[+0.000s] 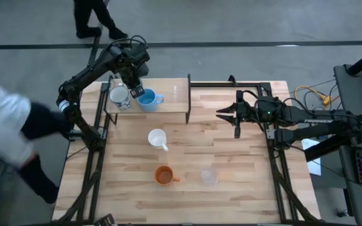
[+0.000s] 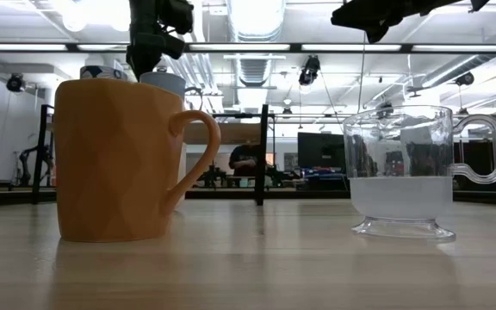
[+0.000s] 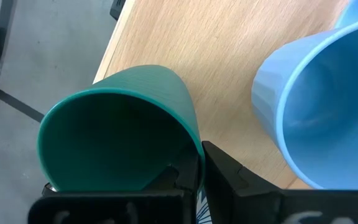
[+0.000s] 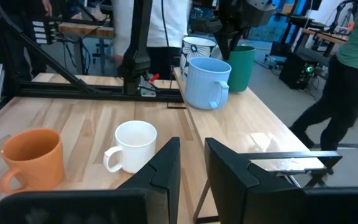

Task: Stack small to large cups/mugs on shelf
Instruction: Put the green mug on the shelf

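The shelf (image 1: 168, 94) stands at the table's far left. On it are a light blue cup (image 1: 147, 99) and a pale cup with dark markings (image 1: 119, 96). My left gripper (image 1: 134, 88) is above the shelf, between these two cups, shut on the dark green cup (image 3: 117, 134), which also shows in the right wrist view (image 4: 241, 65). The white mug (image 1: 158, 139), the orange mug (image 1: 163, 175) and the clear cup (image 1: 208, 177) stand on the table. My right gripper (image 1: 222, 114) hovers over the table's right half, slightly open and empty. My left gripper holds the green cup by its rim wall (image 3: 188, 163), one finger inside the cup and one outside. The fingers come from above, pointing down. The cup stands upright beside the light blue cup (image 3: 319, 106); whether its base rests on the shelf board (image 3: 191, 50) I cannot tell.
A person in a white sleeve (image 1: 5, 125) stands at the table's left edge, and another person (image 1: 93, 19) stands beyond the far edge. A black frame runs along the table's far right edge (image 1: 256, 85). Bare tabletop (image 1: 244, 157) lies to the right of the cups.
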You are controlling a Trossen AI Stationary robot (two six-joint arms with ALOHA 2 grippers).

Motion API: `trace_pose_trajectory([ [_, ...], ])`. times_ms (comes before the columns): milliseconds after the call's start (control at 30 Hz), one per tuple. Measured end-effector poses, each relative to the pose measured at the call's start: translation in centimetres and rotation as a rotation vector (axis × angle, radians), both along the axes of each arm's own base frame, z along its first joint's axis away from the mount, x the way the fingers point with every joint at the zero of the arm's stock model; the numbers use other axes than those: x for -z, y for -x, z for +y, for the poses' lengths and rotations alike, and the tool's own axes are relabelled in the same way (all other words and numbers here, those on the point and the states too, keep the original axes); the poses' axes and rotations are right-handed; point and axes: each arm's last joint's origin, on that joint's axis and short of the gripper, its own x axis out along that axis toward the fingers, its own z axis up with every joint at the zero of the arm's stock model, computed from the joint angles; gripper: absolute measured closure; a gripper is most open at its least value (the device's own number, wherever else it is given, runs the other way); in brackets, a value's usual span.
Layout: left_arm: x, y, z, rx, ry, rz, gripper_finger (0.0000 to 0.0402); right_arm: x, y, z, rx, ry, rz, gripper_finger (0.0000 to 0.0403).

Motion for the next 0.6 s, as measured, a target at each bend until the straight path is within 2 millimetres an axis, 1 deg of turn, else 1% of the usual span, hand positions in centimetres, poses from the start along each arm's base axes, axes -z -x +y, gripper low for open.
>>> trace_pose_trajectory([
  [600,-0.01,0.0,-0.01,0.0,0.002,-0.002,0.0401,0.0,-0.01,0.06,-0.019,-0.003,0.0,0.0335],
])
